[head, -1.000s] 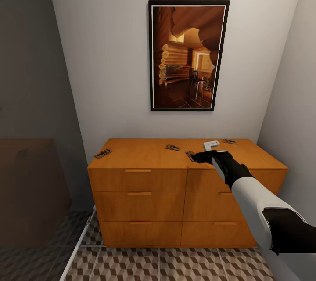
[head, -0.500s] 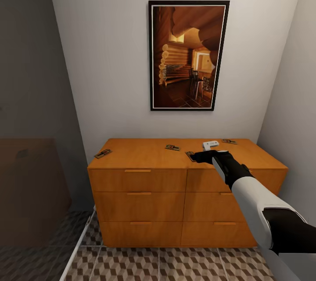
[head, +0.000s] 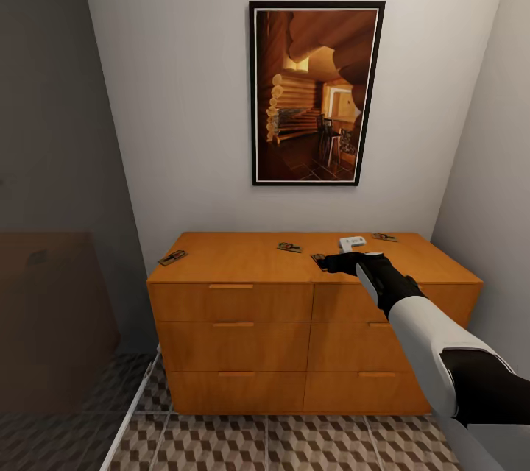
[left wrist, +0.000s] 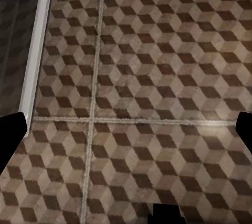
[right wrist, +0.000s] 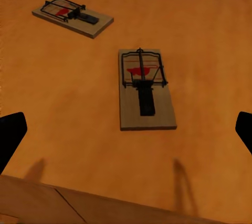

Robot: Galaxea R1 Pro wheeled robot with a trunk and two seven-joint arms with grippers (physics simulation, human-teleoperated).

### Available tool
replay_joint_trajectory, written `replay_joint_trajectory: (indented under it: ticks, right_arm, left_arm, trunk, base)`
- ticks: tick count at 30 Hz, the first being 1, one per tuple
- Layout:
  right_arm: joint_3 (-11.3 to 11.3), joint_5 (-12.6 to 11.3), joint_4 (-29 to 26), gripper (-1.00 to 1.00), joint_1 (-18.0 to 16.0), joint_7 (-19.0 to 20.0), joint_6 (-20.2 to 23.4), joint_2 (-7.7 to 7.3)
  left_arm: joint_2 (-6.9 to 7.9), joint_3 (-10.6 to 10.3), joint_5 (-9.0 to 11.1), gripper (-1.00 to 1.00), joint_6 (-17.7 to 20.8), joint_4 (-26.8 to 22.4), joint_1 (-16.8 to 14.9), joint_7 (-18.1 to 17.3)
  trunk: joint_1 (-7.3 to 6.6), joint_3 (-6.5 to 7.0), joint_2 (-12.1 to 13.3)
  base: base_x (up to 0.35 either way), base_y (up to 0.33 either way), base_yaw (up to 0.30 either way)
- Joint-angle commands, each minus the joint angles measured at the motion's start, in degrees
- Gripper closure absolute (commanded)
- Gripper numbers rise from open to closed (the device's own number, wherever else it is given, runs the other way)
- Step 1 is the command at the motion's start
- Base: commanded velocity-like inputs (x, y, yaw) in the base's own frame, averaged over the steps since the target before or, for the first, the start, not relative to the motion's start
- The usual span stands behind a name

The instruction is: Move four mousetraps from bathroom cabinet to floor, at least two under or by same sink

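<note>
Hovering with fingers spread over a mousetrap near the cabinet top's front edge, the right gripper holds nothing. A flat board offers little grip, so a shallow close may nudge it off the front edge. Left gripper, jaws wide, faces the bathroom floor.

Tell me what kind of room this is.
Probably a corner of a home bathroom: cube-patterned floor tiles, what looks like a dark glass shower screen, a wooden cabinet with mousetraps on top, and a framed picture on the wall.

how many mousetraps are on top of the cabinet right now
4, all on the cabinet top: one at the left edge, one mid-back, one just ahead of the right gripper at, one back right.
</note>
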Motion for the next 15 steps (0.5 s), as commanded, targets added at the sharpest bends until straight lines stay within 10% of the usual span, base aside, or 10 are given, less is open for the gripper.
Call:
replay_joint_trajectory:
  ticks: [1, 15]
  right_arm:
    - [-0.05, 0.6, -0.11, -1.0, -0.01, 0.38, 0.26, -0.01]
    - [-0.05, 0.67, -0.1, -1.0, -0.01, 0.31, 0.24, -0.03]
  left_arm:
    - [0.0, -0.07, -0.02, -1.0, -0.18, 0.03, -0.03, 0.2]
    - [0.0, -0.07, -0.07, -1.0, -0.18, 0.03, -0.03, 0.2]
  trunk:
    - [0.0, -0.07, -0.04]
    - [0.0, -0.07, -0.04]
  base:
    - [0.006, 0.0, 0.0]
    - [0.139, 0.0, 0.0]
